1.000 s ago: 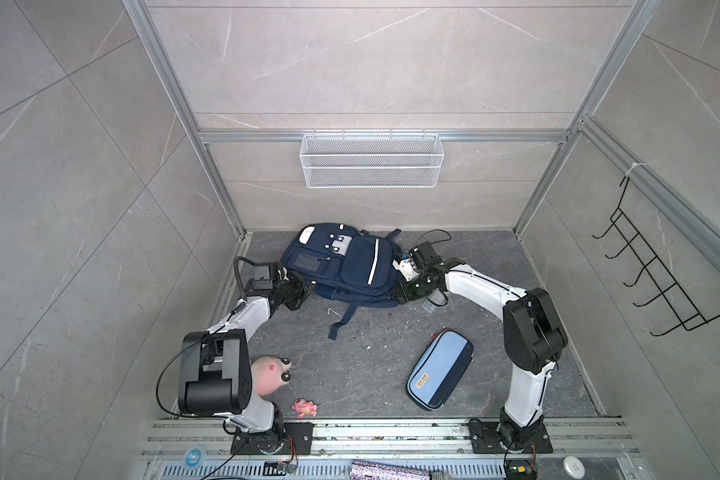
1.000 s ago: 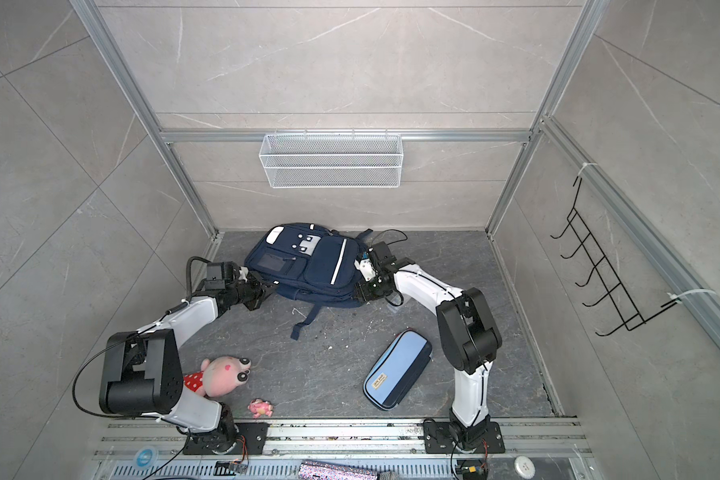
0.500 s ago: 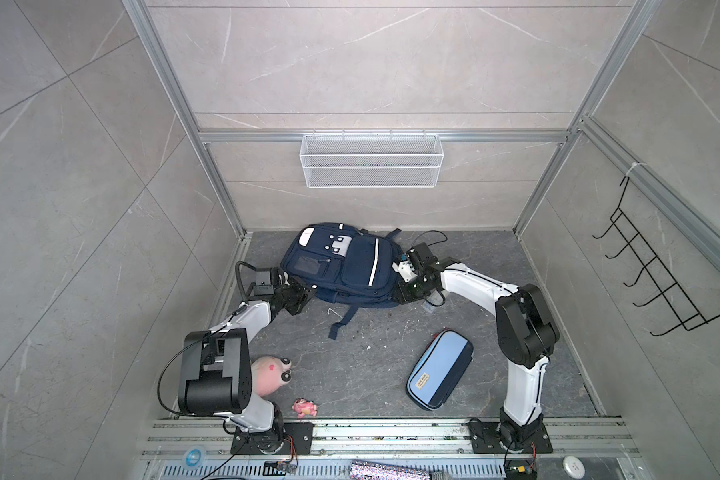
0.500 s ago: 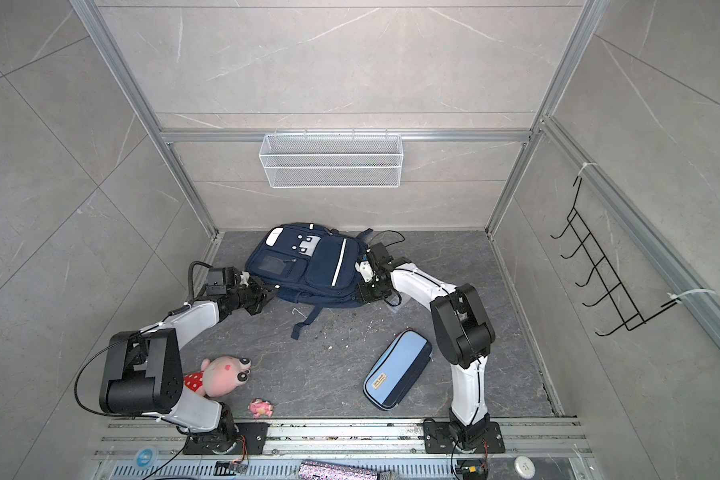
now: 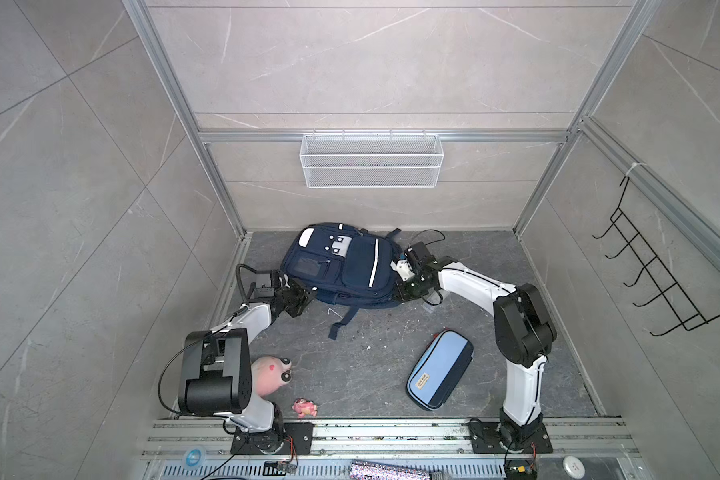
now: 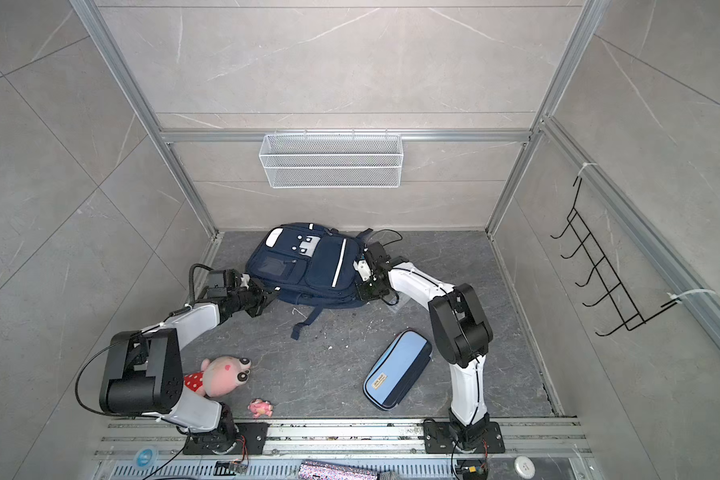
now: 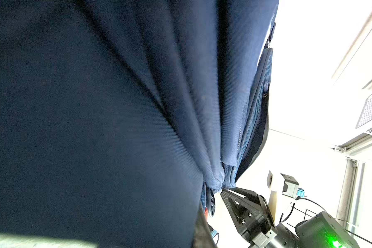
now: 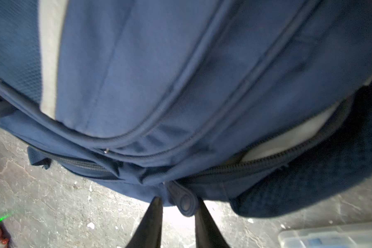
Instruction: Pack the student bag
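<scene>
While the student bag [image 5: 350,266] [image 6: 308,266] lies flat on the floor [image 5: 371,357] at 12 o'clock, front pockets up, we have one arm on each side of it.

We see the left gripper [image 5: 304,300] at the bag's 8 o'clock edge, tips against the fabric and fingers pressed together. We cannot tell whether cloth is caught between them. The left wrist view is mostly filled by the bag [image 7: 95,107], all folded navy cloth, and shows only one of that gripper's fingertips.

The right gripper [image 5: 403,289] is at the bag's 4 o'clock corner. In the right wrist view its two black fingers [image 8: 153,216] stand slightly spread, with the rubbery zip pull [image 8: 186,203] between them. The pull looks hard against one finger and we see a gap to the other, so it is not clamped yet.

A strap [image 5: 341,322] trails from the bag toward 6 o'clock.

Rest of the floor:
- blue pencil case [image 5: 441,370] at 4 o'clock, well apart from the bag
- pink plush toy [image 5: 271,374] at 8 o'clock, beside the left arm
- small pink figure [image 5: 305,408] near it, at 7 o'clock
- clear plastic box [image 8: 331,236] near the right gripper

A white wire basket [image 5: 371,160] hangs on the wall at 12 o'clock, and a black hook rack [image 5: 657,274] on the wall at 3 o'clock.
</scene>
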### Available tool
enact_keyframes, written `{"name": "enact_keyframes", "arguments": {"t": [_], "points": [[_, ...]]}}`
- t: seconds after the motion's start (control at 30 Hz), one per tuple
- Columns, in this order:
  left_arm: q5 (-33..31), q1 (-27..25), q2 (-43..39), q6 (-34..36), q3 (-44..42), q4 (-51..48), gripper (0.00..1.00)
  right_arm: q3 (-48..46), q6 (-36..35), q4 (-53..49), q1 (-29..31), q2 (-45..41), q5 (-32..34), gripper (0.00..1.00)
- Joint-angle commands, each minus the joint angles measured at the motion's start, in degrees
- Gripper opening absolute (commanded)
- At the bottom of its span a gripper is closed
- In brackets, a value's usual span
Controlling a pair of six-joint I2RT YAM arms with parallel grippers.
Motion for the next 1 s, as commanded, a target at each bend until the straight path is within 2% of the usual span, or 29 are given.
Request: {"name": "enact_keyframes", "arguments": {"t": [0.0, 0.13, 0.3, 0.4, 0.53, 0.73, 0.83, 0.87, 0.97], "points": [[2.63, -0.09, -2.51, -0.36, -0.01, 3.64, 0.0, 1.77, 0.5, -0.68, 0.58, 1.19, 0.39, 0.27], [2.63, -0.09, -2.51, -0.39, -0.1, 3.62, 0.0, 2.35, 0.4, -0.91, 0.6, 1.49, 0.05, 0.21], [2.72, -0.09, -2.14, -0.33, 0.1, 3.62, 0.0, 2.27, -0.3, -1.45, 0.6, 1.37, 0.08, 0.06], [2.71, 0.0, -1.86, -0.33, 0.42, 3.74, 0.0, 2.02, -0.86, -1.84, 0.67, 0.84, 0.31, 0.0], [2.49, 0.21, -1.34, 0.37, 0.97, 3.26, 0.0, 1.16, -1.86, -2.01, 0.62, -0.92, -0.25, 0.0], [2.58, 5.48, 0.8, 6.11, 2.92, -0.03, 0.0, -7.19, -5.34, 2.58, 1.36, -9.58, -2.48, 0.0], [3.49, 5.87, 2.37, 9.42, 6.06, -2.59, 0.0, -9.75, -5.8, 3.94, 1.52, -11.76, -3.16, 0.0], [3.98, 5.84, 2.83, 10.04, 6.81, -3.3, 0.03, -10.1, -5.84, 4.22, 1.61, -11.91, -3.32, 0.0], [4.56, 5.82, 2.88, 10.47, 7.26, -5.0, 0.51, -10.66, -5.38, 5.25, 2.02, -11.64, -3.12, 0.0]]}}
